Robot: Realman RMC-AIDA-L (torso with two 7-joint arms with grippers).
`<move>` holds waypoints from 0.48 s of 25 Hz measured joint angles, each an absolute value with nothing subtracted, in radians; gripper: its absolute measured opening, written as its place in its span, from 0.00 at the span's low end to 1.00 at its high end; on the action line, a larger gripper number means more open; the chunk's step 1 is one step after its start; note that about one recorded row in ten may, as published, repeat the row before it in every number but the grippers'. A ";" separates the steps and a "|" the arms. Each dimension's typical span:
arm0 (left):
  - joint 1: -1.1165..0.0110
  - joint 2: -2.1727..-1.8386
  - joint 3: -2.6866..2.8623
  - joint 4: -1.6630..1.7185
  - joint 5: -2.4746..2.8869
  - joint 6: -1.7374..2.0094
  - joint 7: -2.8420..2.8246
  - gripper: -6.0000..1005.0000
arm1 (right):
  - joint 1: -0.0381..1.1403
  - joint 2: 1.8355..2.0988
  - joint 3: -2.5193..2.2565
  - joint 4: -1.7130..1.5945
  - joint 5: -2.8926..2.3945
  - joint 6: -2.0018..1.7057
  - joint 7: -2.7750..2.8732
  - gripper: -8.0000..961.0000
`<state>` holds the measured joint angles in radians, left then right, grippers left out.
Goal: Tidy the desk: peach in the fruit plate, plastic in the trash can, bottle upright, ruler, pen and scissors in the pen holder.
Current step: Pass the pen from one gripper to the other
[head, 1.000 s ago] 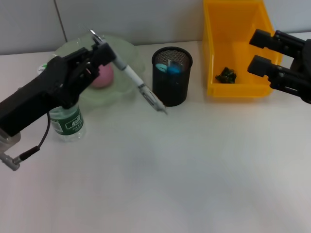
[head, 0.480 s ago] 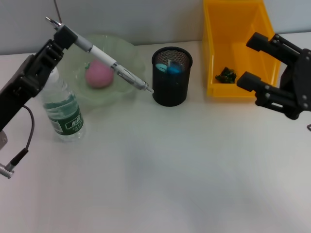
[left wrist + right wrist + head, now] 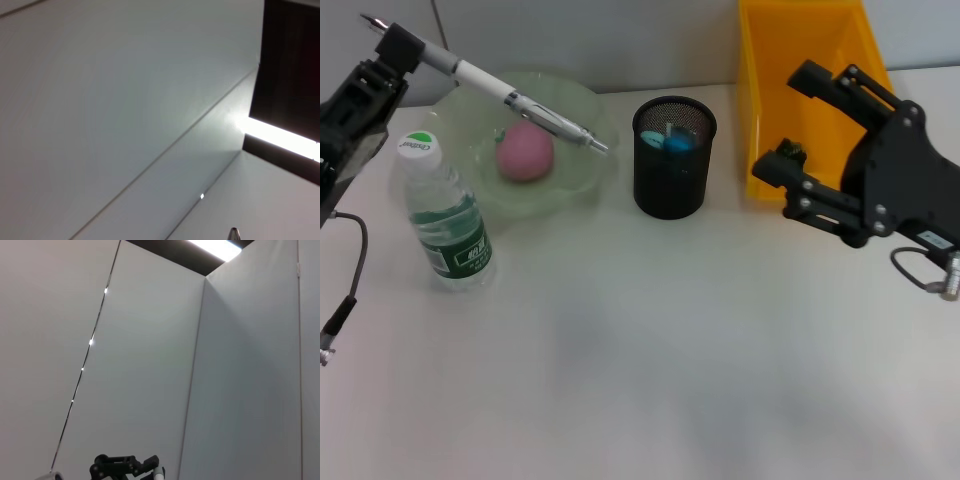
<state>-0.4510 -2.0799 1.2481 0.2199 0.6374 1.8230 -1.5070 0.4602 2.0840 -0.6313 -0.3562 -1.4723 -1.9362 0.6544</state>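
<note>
My left gripper (image 3: 398, 48) is at the far left, raised and shut on the upper end of a white and silver pen (image 3: 510, 97). The pen slants down over the green fruit plate (image 3: 582, 110), its tip short of the black mesh pen holder (image 3: 672, 170). A pink peach (image 3: 525, 153) lies in the plate. The bottle (image 3: 442, 218) stands upright in front of the plate. Blue-topped things stick up in the holder; I cannot tell ruler from scissors. Dark green plastic (image 3: 786, 153) lies in the yellow trash can (image 3: 800, 40). My right gripper (image 3: 790, 122) hangs open over the can's near left corner.
The wall runs close behind the plate and the can. A cable (image 3: 350, 290) dangles from the left arm beside the bottle. The left wrist view shows only wall and ceiling, with the pen's tip (image 3: 233, 233) at its edge.
My left arm has pulled back and up to the left, taking the pen's tip away from the holder. My right arm has swung left and nearer, over the can's front left.
</note>
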 joint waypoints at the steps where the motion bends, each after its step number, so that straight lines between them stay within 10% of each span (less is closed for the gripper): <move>1: -0.467 -2.080 1.250 0.172 0.611 1.838 -1.519 0.15 | 0.475 2.084 -0.636 -0.330 -1.472 -1.927 0.609 0.82; 12: -0.509 -2.080 1.231 0.055 0.574 1.868 -1.529 0.15 | 0.555 2.087 -0.641 -0.158 -1.475 -1.897 0.252 0.82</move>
